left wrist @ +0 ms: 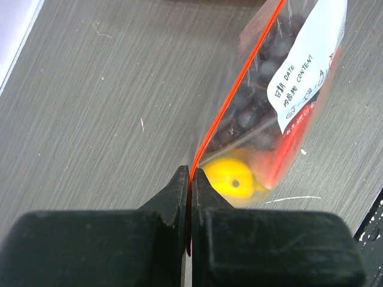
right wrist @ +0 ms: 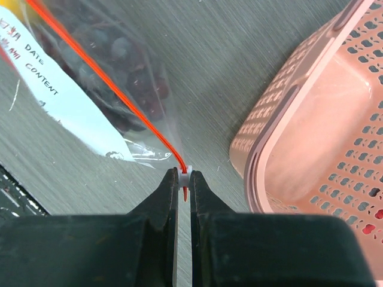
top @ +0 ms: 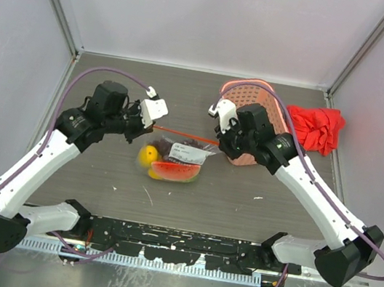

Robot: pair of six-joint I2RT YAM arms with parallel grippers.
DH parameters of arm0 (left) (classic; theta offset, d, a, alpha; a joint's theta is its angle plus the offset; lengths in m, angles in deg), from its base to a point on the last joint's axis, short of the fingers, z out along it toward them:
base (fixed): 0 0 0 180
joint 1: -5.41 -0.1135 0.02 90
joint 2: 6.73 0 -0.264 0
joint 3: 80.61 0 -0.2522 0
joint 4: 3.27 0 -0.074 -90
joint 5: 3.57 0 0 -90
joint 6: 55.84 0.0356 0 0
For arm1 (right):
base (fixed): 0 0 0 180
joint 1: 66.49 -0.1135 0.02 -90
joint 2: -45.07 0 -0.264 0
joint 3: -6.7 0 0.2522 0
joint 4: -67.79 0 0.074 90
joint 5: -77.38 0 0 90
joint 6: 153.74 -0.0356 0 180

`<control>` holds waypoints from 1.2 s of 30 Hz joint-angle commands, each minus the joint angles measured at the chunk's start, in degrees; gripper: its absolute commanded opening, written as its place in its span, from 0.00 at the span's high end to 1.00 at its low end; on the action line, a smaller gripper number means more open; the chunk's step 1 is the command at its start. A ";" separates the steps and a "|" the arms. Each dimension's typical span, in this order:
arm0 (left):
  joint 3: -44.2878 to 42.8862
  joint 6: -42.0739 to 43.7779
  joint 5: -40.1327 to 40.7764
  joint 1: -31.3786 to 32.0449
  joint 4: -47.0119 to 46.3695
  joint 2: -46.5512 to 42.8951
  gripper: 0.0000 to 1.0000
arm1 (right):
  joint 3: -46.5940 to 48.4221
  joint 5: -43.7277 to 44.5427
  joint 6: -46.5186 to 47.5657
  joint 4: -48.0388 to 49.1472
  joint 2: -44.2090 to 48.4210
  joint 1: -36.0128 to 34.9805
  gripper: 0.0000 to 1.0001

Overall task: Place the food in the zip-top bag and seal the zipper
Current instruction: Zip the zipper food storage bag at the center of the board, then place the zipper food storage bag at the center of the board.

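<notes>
One zip-top bag (top: pixel 189 154) is held up over mid-tabletop (top: pixel 113 86) with four food pieces visible inside: two yellow pieces (left wrist: pixel 230 179), grape bunch (left wrist: pixel 251 113), red-orange slice (top: pixel 172 171). Both arms angle inward. The left claw (left wrist: pixel 191 179) and right claw (right wrist: pixel 184 178) are clamped on opposite ends of the single zipper (left wrist: pixel 239 84).

The clear zip-top bag (top: pixel 188 155) is held up over mid-table (top: pixel 278 202), bulging with food; its orange-red zipper (top: pixel 187 136) is running taut and straight along the far edge; two yellow pieces (left wrist: pixel 230 179), an orange-red piece (top: pixel 174 172) and a dark purple grape bunch (left wrist: pixel 251 113) are sitting inside, behind a white label (left wrist: pixel 306 57).
</notes>
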 commanded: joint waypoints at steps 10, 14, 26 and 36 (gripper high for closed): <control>1.69 -4.75 9.16 -3.03 -8.24 -1.10 1.00 | 5.79 12.99 -4.60 8.36 -8.97 2.11 1.00; 2.51 -8.27 9.08 -2.97 -9.93 0.35 1.00 | 3.04 7.87 -7.17 16.59 -8.44 2.00 1.00; -1.05 -8.21 16.83 -4.10 -12.97 -0.63 1.00 | 9.46 11.80 -5.59 30.22 -11.76 2.04 1.00; 13.11 -24.90 15.66 -4.09 -12.83 -9.07 1.00 | -10.95 1.53 -11.74 33.58 -4.54 2.09 0.99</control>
